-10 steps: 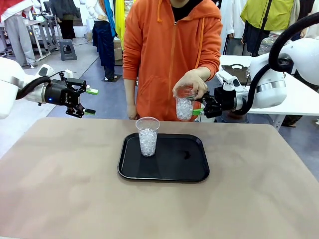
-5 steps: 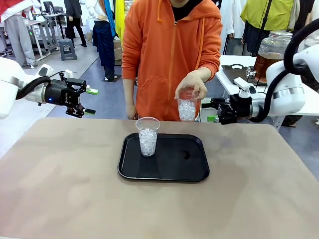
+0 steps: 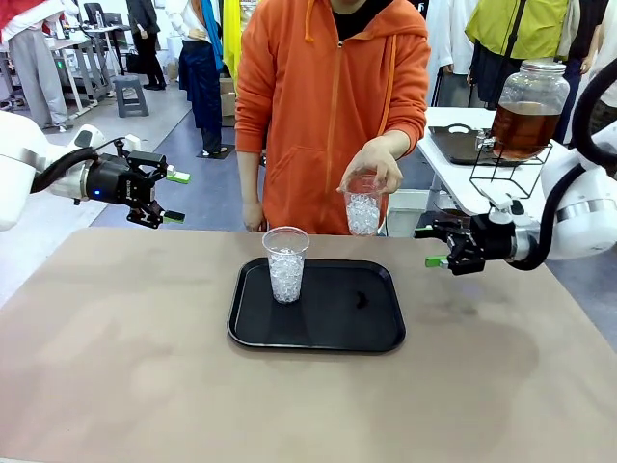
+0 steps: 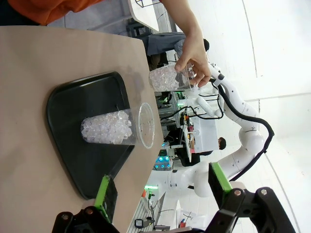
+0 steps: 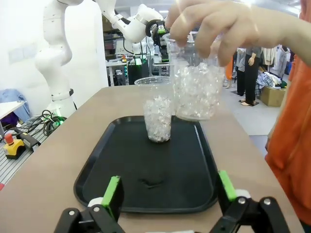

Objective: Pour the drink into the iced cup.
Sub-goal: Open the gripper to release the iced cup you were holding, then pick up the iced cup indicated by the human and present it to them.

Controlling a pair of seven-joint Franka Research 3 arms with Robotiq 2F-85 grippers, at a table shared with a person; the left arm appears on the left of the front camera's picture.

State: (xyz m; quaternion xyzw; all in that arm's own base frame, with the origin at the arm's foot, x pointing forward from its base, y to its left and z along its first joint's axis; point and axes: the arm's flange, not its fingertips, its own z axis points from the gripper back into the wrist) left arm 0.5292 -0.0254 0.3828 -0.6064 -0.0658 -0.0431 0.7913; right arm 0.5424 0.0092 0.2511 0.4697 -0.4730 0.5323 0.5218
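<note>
Front view: clear tapered cup (image 3: 286, 262) of ice on glossy black tray (image 3: 328, 333); hand (image 3: 369, 166) hides rim of second cup (image 3: 362, 212); left gripper (image 3: 176, 197), right gripper (image 3: 429, 246) wide, empty.

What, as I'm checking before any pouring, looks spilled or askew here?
A small dark smear, maybe a spill, lies on the black tray right of the upright iced cup. A second iced cup is held in the person's hand, not set down.
</note>
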